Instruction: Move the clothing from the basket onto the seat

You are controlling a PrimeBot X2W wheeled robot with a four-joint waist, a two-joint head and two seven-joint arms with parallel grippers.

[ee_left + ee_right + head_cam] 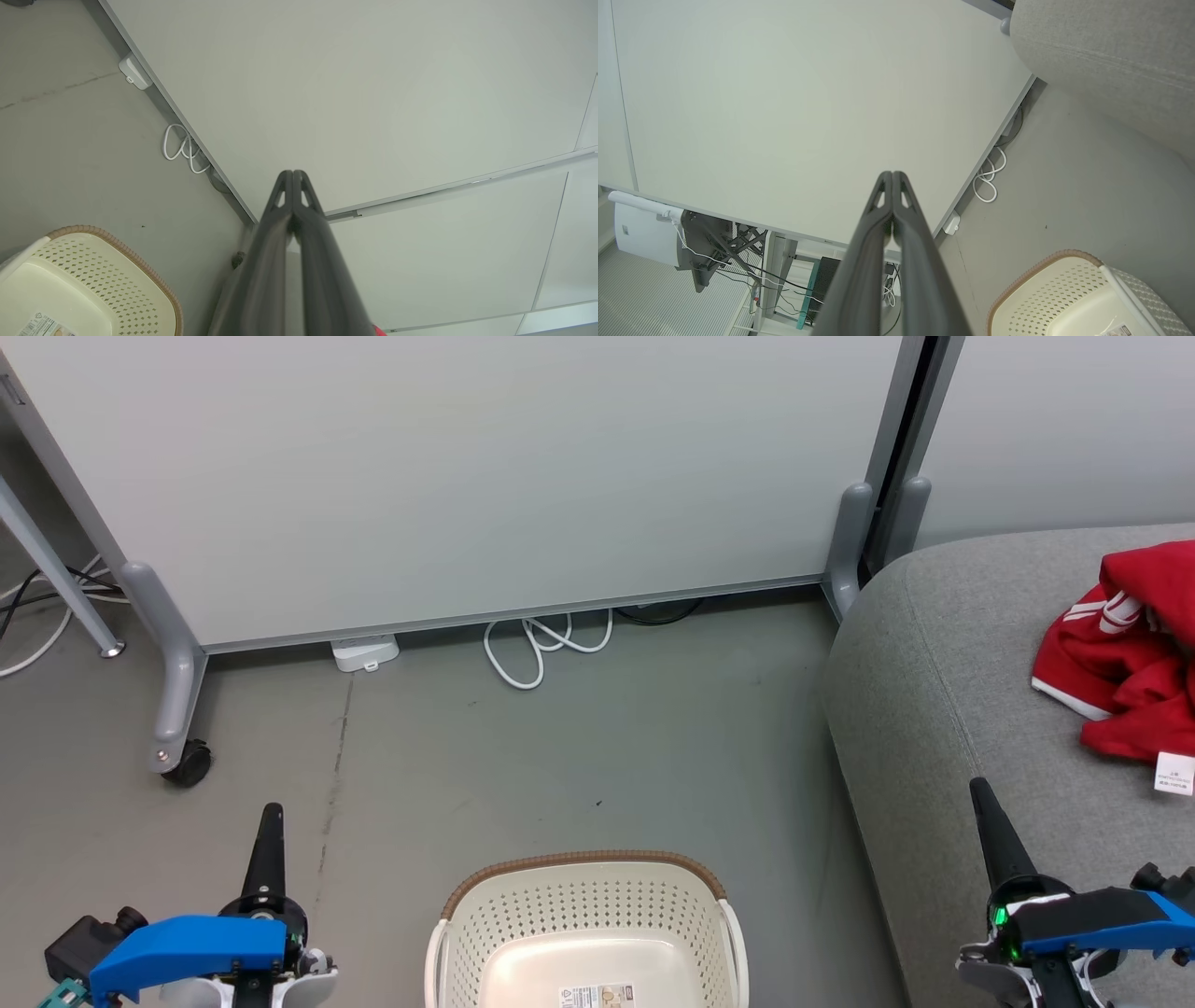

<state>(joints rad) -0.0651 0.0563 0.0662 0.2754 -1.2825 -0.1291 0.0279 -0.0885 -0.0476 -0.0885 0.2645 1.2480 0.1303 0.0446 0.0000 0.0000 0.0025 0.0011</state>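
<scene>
The red clothing (1125, 653) with white stripes and a small white tag lies bunched on the grey seat (934, 691) at the right edge of the head view. The cream basket (586, 933) with a brown rim stands on the floor at the bottom centre, its inside bare apart from a label; it also shows as the basket (88, 284) and the basket (1078, 298) in the wrist views. My left gripper (271, 814) is shut and holds nothing, left of the basket. My right gripper (980, 791) is shut and holds nothing, over the seat's front edge.
A pale partition panel (467, 476) on grey wheeled legs (173, 691) runs across the back. White cable loops (541, 649) and a white power strip (366, 651) lie at its foot. Grey floor (560, 765) stretches between the panel and the basket.
</scene>
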